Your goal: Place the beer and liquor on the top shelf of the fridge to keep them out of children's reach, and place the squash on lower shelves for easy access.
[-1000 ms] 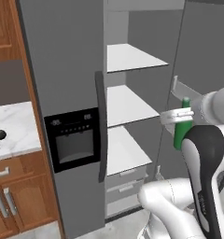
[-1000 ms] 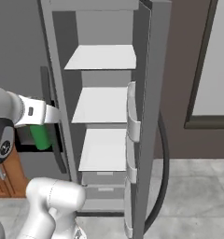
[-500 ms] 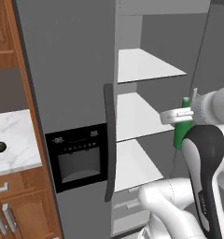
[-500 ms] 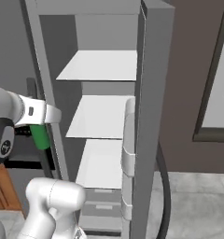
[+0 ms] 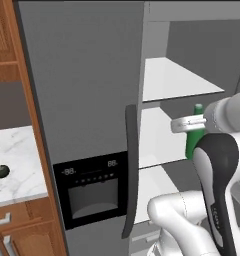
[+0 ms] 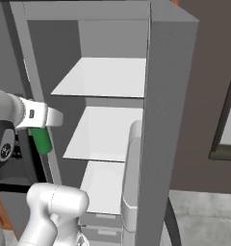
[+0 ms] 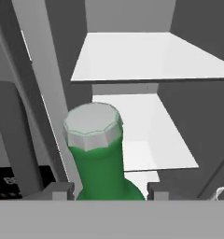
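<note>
My gripper (image 7: pixel 109 189) is shut on the beer (image 7: pixel 101 163), a slim green bottle with a grey cap that stands upright between the two fingers (image 7: pixel 62 189). From the left base view the beer (image 5: pixel 194 142) hangs from the gripper (image 5: pixel 191 125) in front of the open fridge (image 5: pixel 87 90), level with the middle shelf. The top shelf (image 5: pixel 177 80) lies above and behind the bottle, and the lower shelves (image 6: pixel 108 134) are white and bare. The squash (image 5: pixel 1 171) sits on the marble counter at far left. A dark sliver beside it at the picture's edge is too small to identify as the liquor.
The closed grey door carries a long dark handle (image 5: pixel 132 170) and a black dispenser panel (image 5: pixel 92 190). The open right door with white door bins (image 6: pixel 132 173) stands edge-on beside the shelves. Wooden cabinets (image 5: pixel 4 45) flank the fridge on the left.
The whole picture has shifted and the fridge looms larger: the base has driven closer. The beer stays in the gripper, at the same height.
</note>
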